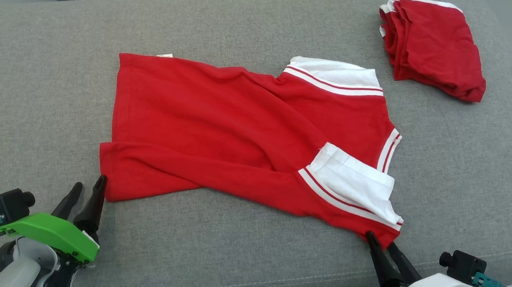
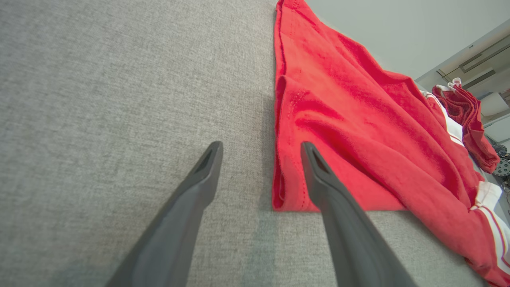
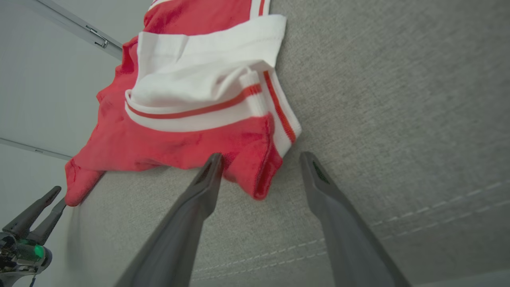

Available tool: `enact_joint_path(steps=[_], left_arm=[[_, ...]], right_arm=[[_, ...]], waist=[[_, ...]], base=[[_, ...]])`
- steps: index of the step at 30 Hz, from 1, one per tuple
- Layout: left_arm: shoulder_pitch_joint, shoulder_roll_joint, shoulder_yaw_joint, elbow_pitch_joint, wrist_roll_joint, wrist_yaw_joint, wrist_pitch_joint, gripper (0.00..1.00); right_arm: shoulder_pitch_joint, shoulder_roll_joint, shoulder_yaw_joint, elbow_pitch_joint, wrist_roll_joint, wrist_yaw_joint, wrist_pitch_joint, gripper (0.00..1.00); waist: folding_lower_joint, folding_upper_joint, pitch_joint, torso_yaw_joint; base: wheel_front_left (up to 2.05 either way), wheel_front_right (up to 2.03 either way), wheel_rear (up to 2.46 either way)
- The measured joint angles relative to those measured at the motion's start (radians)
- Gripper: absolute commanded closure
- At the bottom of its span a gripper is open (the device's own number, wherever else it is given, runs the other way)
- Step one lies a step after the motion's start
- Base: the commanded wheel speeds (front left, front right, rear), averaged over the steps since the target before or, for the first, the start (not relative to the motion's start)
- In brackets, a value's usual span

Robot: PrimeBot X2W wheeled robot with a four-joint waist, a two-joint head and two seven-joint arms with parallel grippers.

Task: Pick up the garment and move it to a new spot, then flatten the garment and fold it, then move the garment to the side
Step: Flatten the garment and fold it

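Looking soft and floppy, the red shirt [image 1: 221, 127] needs pinching at corners beside the wide-apart left gripper [image 1: 89, 182] and wide-apart right gripper [image 1: 381, 240].

A grey fabric cushion [image 1: 39, 79] carries a spread red shirt [image 1: 221, 127] and a folded red pile [image 1: 434, 48]

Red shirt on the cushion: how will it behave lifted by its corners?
Likely floppy: the red shirt lies creased and folded over itself. Probably light; the layers look thin. May drag, not slide, on the grey cushion.
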Motion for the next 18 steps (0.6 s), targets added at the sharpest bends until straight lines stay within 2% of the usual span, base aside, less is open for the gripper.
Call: enact_joint_path(steps=[7, 8, 9, 10, 13, 18], left_arm=[[0.0, 0.001, 0.002, -0.009, 0.0, 0.0, 0.0, 0.0], [0.0, 0.001, 0.002, -0.011, 0.001, 0.0, 0.0, 0.0], [0.0, 0.001, 0.002, -0.013, 0.001, 0.0, 0.0, 0.0], [0.0, 0.001, 0.002, -0.015, 0.004, 0.0, -0.002, 0.0], [0.0, -0.001, 0.0, -0.025, 0.005, 0.0, -0.003, 0.0], [0.003, -0.018, -0.002, -0.043, -0.041, 0.0, 0.0, 0.0]], right_arm=[[-0.019, 0.002, 0.003, 0.026, 0.064, 0.0, 0.018, 0.0], [-0.019, 0.004, 0.003, 0.026, 0.074, 0.0, 0.018, 0.06], [-0.02, 0.005, 0.002, 0.026, 0.084, 0.0, 0.018, 0.36], [-0.022, 0.006, 0.003, 0.027, 0.095, 0.0, 0.018, 0.36], [-0.033, 0.009, 0.009, 0.024, 0.119, 0.0, 0.019, 0.99], [-0.06, 0.008, 0.028, 0.02, 0.13, 0.0, 0.023, 1.0]], waist=[[0.0, 0.0, 0.002, 0.007], [0.0, 0.0, 0.003, 0.008], [0.0, 0.0, 0.003, 0.009], [0.0, 0.0, 0.004, 0.01], [0.0, 0.0001, 0.005, 0.012], [0.0001, 0.0, 0.007, 0.011]], base=[[0.0, 0.0, 0.0], [0.0, 0.0, 0.0], [0.0, 0.0, 0.0], [0.0, 0.0, 0.0], [0.0, 0.0, 0.0], [0.0, 0.0, 0.0]])
